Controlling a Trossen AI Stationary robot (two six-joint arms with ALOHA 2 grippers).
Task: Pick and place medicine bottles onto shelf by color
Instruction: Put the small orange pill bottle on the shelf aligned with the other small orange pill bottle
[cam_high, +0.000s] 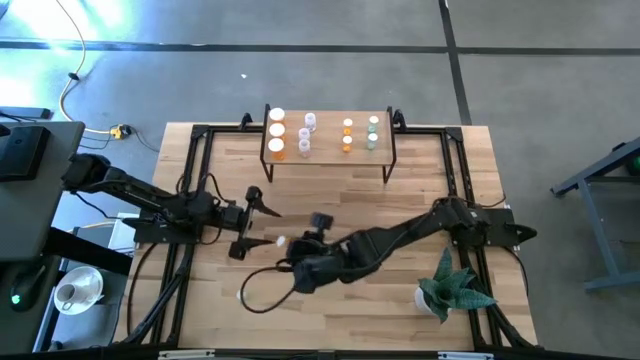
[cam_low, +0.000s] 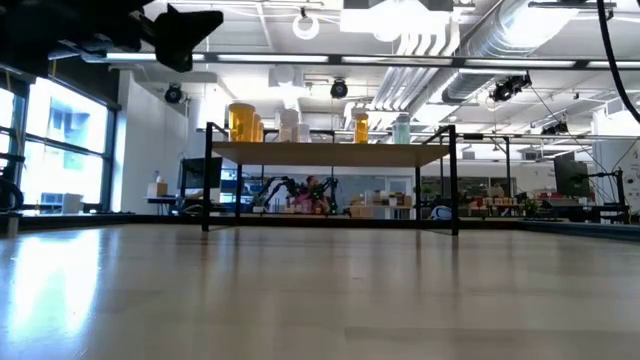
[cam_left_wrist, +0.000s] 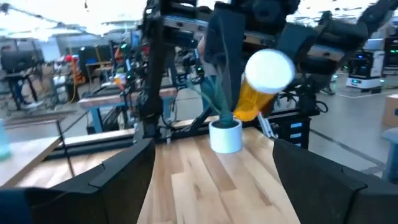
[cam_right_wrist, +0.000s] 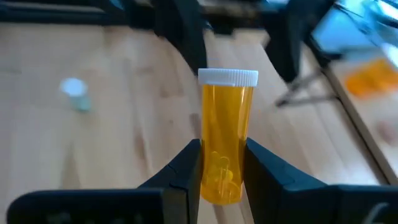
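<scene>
Presently, the right gripper (cam_right_wrist: 221, 165) is clamping an orange bottle (cam_right_wrist: 225, 137) near its base, holding it tilted above the tabletop (cam_high: 400, 190), well short of the shelf (cam_high: 330, 155). The left gripper (cam_high: 250, 220) is waiting just beside it with its fingers spread and nothing between them; from its wrist view the bottle's white cap (cam_left_wrist: 269, 70) is facing the camera.

Risks, as judged from this arrangement: the hold sits low on a smooth, rounded body, so the bottle could tip or slide out during a quick carry. The two grippers are also close together (the bottle hangs directly ahead of the left fingers), so a careless swing could knock one against the other. At the shelf, the orange bottles (cam_high: 277, 132) already standing at its left end leave little room, and a crowded approach could topple them.

The held bottle is a translucent amber cylinder with a ribbed white cap, and a few pills are showing near its bottom. One small vial (cam_right_wrist: 76, 92) is standing apart on the table.
</scene>
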